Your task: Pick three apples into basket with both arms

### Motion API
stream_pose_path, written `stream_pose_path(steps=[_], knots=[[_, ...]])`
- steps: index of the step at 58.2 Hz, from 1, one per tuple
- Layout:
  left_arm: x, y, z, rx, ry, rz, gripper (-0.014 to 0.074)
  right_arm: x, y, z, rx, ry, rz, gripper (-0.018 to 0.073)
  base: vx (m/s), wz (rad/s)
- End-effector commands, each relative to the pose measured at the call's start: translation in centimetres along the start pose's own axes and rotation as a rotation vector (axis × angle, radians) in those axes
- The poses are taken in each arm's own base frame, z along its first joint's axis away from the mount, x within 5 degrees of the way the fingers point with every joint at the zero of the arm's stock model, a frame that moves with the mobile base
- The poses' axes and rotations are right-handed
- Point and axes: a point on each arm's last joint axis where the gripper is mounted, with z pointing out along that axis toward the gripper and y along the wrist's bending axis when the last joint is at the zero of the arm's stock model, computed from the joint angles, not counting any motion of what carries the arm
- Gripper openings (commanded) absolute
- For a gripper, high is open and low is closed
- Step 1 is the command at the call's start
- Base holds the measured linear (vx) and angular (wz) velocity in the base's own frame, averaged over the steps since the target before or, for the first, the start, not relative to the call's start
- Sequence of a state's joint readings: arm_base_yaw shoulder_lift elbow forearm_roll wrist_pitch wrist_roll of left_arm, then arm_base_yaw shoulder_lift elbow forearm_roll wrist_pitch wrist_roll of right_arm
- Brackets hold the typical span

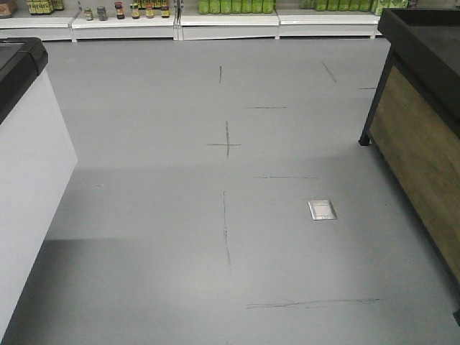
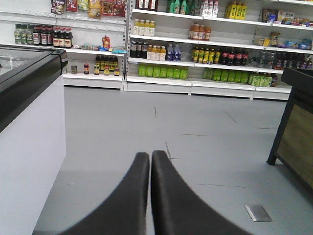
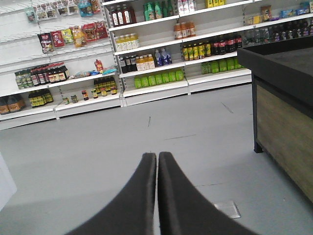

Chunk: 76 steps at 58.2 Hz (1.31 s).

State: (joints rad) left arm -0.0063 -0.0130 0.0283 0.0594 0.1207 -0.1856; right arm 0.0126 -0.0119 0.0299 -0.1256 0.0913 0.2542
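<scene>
The left gripper (image 2: 150, 154) and right gripper (image 3: 157, 155) each have two matte black, smoothly curved, tapering fingers (image 2: 168, 196).

The grey floor (image 1: 144, 215) fills most of the view and carries thin dark scuff lines (image 1: 227, 140). A square metal plate (image 1: 322, 210) lies flush in the floor, right of centre. A white cabinet (image 1: 29, 165) with a black top stands at left. A wood-panelled stand (image 1: 424, 158) with a black top stands at right. White shelves (image 1: 230, 21) along the far edge hold small jars (image 1: 134, 11) and green bottles (image 1: 236, 6).
</scene>
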Motion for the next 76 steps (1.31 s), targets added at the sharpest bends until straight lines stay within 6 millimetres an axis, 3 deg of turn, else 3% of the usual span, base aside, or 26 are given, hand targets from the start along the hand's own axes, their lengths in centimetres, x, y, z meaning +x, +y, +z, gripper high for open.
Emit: stream_pose_path(steps=[1, 76], knots=[[-1.54, -0.25, -0.29, 0.022, -0.107, -0.010, -0.0006, -0.34, 0.10, -0.05, -0.014, -0.073, -0.019, -0.0005, 0.00, 0.00], [-1.54, -0.25, -0.29, 0.022, -0.107, -0.010, -0.0006, -0.34, 0.10, -0.05, -0.014, -0.073, -0.019, -0.0005, 0.00, 0.00]])
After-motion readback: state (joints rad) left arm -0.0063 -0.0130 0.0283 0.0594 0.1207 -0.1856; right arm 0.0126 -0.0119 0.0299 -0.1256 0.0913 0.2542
